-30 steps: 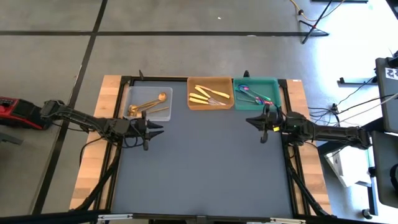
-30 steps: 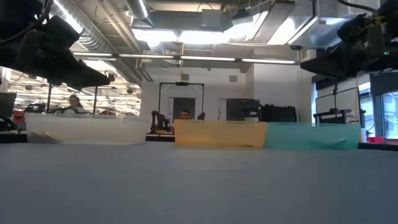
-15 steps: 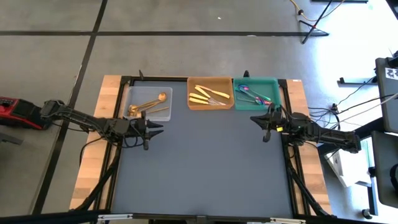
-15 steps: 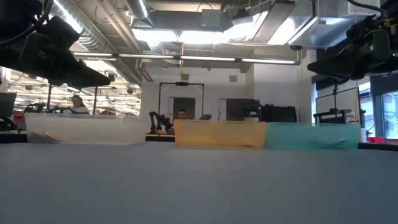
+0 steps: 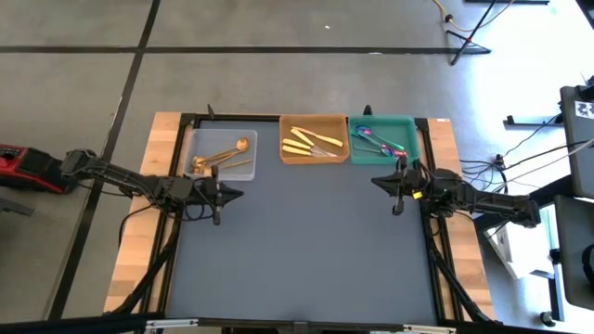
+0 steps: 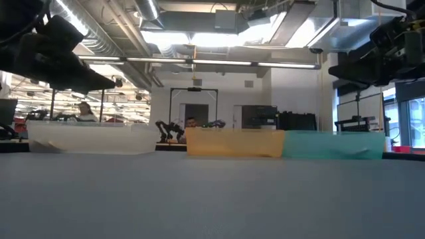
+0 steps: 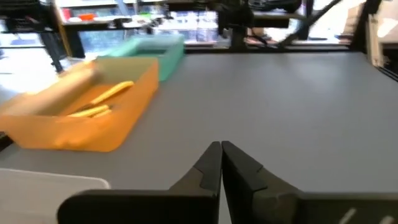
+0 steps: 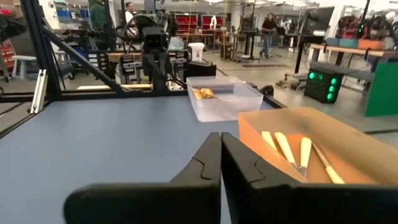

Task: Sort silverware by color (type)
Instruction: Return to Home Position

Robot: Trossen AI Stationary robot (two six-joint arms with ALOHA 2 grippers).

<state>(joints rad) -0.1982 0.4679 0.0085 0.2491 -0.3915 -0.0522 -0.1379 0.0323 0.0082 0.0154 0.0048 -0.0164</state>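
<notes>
All the silverware lies in three trays along the table's far edge. Copper-gold spoons (image 5: 221,156) rest in the clear tray (image 5: 223,154), pale yellow knives (image 5: 311,142) in the orange tray (image 5: 315,138), purple-teal spoons (image 5: 376,141) in the teal tray (image 5: 382,138). My left gripper (image 5: 240,193) hovers shut over the mat just near of the clear tray; its closed fingertips show in the left wrist view (image 7: 221,149). My right gripper (image 5: 375,181) hovers shut near of the teal tray, tips together in the right wrist view (image 8: 220,138). Neither holds anything.
The grey mat (image 5: 306,241) stretches bare between the arms and toward the near edge. Wooden table strips (image 5: 139,232) flank it. In the low view the three trays (image 6: 232,143) line the far side; people and equipment stand in the room beyond.
My right gripper has drawn back slightly toward the table's right edge and stayed shut. My left arm has kept still. The silverware has not moved.
</notes>
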